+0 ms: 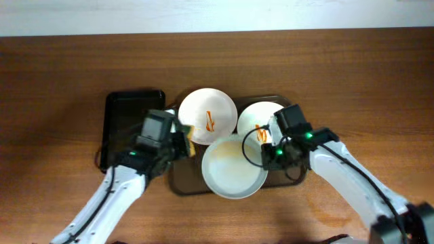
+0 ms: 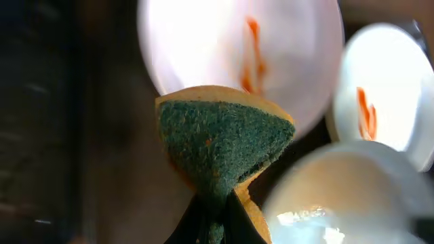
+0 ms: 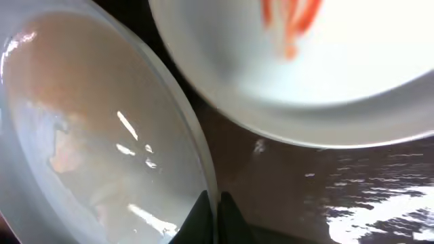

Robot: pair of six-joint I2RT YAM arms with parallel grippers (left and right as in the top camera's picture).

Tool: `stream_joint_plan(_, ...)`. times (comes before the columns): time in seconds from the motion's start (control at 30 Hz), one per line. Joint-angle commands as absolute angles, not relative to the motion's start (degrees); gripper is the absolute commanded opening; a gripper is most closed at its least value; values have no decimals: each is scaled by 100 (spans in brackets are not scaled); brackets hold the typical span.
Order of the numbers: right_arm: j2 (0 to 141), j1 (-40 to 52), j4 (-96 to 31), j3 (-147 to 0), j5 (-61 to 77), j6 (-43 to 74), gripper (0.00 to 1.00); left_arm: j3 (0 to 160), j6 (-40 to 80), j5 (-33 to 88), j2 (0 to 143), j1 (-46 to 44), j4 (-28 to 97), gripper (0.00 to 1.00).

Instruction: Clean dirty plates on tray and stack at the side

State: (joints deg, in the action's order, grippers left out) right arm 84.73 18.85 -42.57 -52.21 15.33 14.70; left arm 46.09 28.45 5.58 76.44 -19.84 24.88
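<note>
The left gripper was clamped on a green sponge, while the right gripper pinched the rim of the nearest white plate.

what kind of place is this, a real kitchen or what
Most likely a lab tabletop staged for dish cleaning, not a kitchen: a wooden table, a tray of orange-smeared white plates, and a sponge pinched in the left gripper. No sink shows.

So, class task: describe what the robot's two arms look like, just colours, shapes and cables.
Both the left arm and right arm have slim white links, boxy black wrist housings with green lights, and thin black cables alongside.
</note>
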Motion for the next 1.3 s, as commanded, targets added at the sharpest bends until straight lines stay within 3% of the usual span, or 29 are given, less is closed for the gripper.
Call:
stream_joint_plan(0.0,7950,1925,-4289,-5527,543,1378,4,4720,2088,464,7531,-1398,2497,0)
stream_joint_plan(0.17,7804,2180,-4272,-5684,-1470,1382,4,4720,1959,447,7531,-899,2497,0)
stream_joint_plan(0.3,7815,3227,-3948,-5688,-3286,1382,4,4720,1959,467,7531,-856,2495,0)
stream_joint_plan(0.5,7813,4027,-3811,-5690,-4928,1811,4,4720,1962,467,7531,-856,2495,0)
stream_joint_plan(0.9,7791,4003,-3944,-5830,-4947,2602,4,4720,1962,471,7531,-856,2473,0)
stream_joint_plan(0.97,7769,3677,-4021,-5839,-4648,3343,4,4720,1962,471,7531,-856,2473,0)
stream_joint_plan(1.07,7677,2735,-3983,-5970,-3468,3354,4,4720,1962,471,7531,-856,2473,0)
stream_joint_plan(1.27,7690,139,-4029,-6222,-1507,3328,4,4720,1962,471,7531,-856,2475,0)
